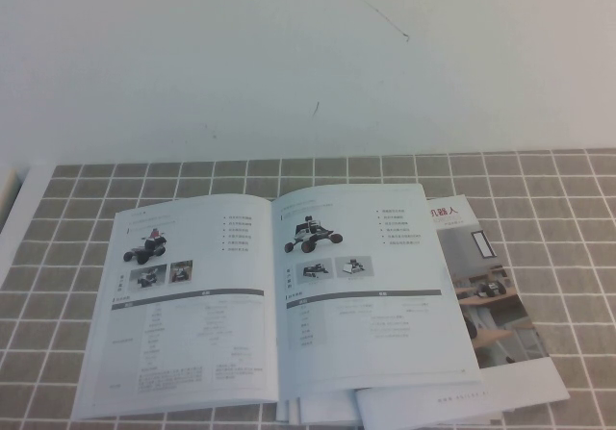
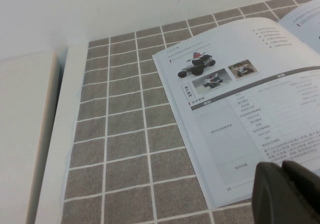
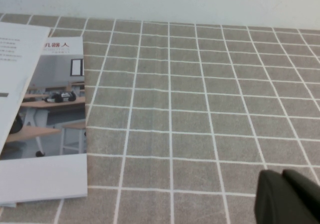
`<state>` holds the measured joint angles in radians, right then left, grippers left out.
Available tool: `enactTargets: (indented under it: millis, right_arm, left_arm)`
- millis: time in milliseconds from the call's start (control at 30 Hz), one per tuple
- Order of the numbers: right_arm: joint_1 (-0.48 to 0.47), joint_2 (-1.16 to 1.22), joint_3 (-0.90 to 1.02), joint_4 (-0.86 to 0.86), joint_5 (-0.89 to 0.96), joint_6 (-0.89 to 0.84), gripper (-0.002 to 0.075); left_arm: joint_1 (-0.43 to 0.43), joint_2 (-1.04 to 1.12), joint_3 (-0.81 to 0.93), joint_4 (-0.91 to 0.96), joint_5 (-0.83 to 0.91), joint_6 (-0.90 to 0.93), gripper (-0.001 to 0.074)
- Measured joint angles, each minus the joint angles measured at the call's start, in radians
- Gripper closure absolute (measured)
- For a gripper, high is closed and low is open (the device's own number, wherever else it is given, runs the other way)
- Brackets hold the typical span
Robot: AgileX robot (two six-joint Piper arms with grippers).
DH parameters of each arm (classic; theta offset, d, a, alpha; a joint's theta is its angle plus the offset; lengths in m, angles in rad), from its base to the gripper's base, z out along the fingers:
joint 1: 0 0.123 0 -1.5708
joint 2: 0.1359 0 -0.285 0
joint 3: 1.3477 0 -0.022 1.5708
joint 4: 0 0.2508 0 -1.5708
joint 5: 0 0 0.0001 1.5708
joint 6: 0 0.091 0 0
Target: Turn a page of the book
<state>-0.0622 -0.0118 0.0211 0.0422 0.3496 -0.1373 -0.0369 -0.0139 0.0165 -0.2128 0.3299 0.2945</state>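
The left gripper (image 2: 287, 191) shows only as a dark tip hovering over the book's near left corner, and its jaws seem pressed together with only a thin seam between them; it touches no paper. The right gripper (image 3: 290, 199) hangs over bare cloth, well to the right of the book, and its jaws too look closed, holding nothing. The book (image 1: 274, 305) lies open and flat on the grey checked tablecloth (image 1: 568, 218), and all else is placed from it. The page (image 1: 371, 286) to be turned is judged to be its right-hand leaf, with the rover photo, thumbnails and dark-barred table. Under the book's right edge sits a brochure (image 1: 496, 300) with a room photo, and loose white sheets (image 1: 327, 409) peek out at its near edge. To do the step well, a gripper should probably catch the page's outer free corner alone, lift gently, and sweep it across the spine without dragging the brochure or creasing the paper.
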Motion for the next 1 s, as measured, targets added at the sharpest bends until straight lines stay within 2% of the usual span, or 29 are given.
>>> enactTargets:
  millis: [1000]
  right_arm:
    - [0.000,0.000,0.000,-0.013,0.000,-0.008,0.0729]
  left_arm:
    - [0.000,0.000,0.000,0.008,0.000,-0.010,0.0738]
